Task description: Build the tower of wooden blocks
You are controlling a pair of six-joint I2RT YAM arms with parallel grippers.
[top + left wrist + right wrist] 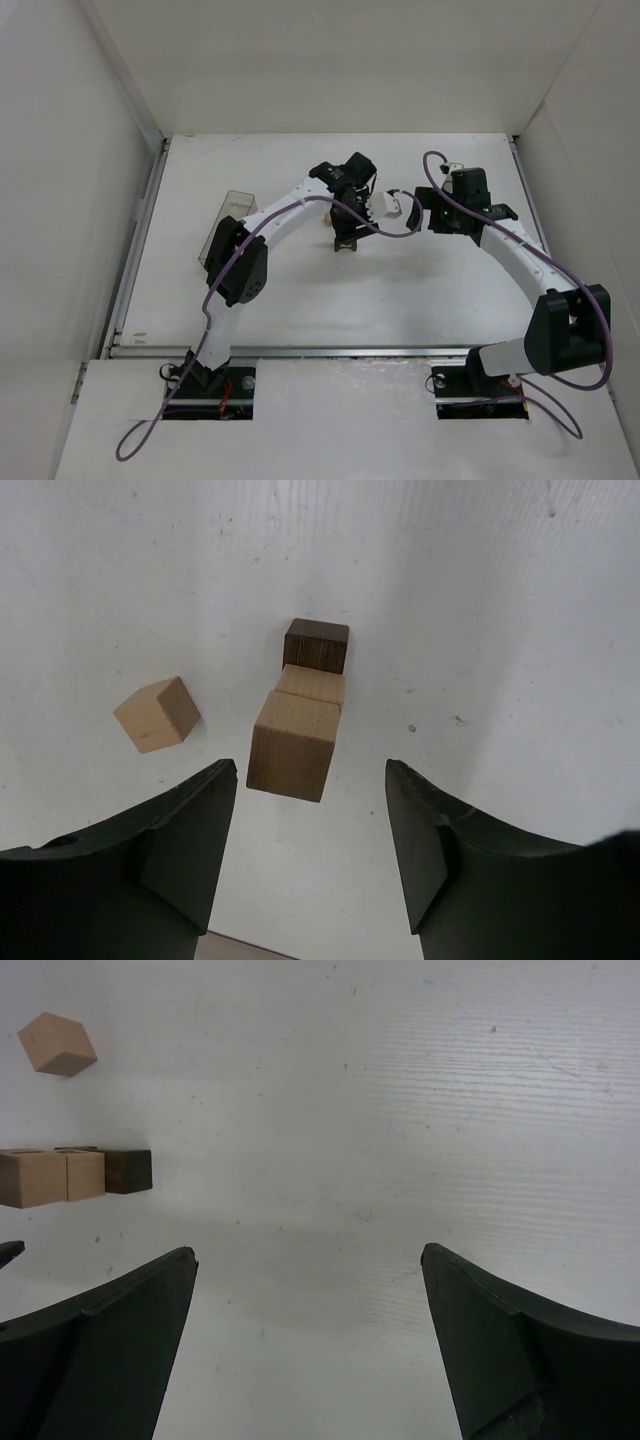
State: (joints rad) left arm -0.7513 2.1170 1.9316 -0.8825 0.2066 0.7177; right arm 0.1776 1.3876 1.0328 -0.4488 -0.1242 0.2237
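Note:
The wood block tower shows from above in the left wrist view: a dark brown piece at the bottom, a tan cube on it, and another tan cube on top. My left gripper hangs over the stack, open, with its jaws standing clear on both sides of the top cube. One loose tan cube lies on the table to the left. In the top view the tower stands under the left gripper. My right gripper is open and holds nothing, with the tower off to its left.
A clear plastic box stands behind the left arm's elbow at the table's left. The right gripper hovers a short way to the right of the tower. White walls close in the table on three sides.

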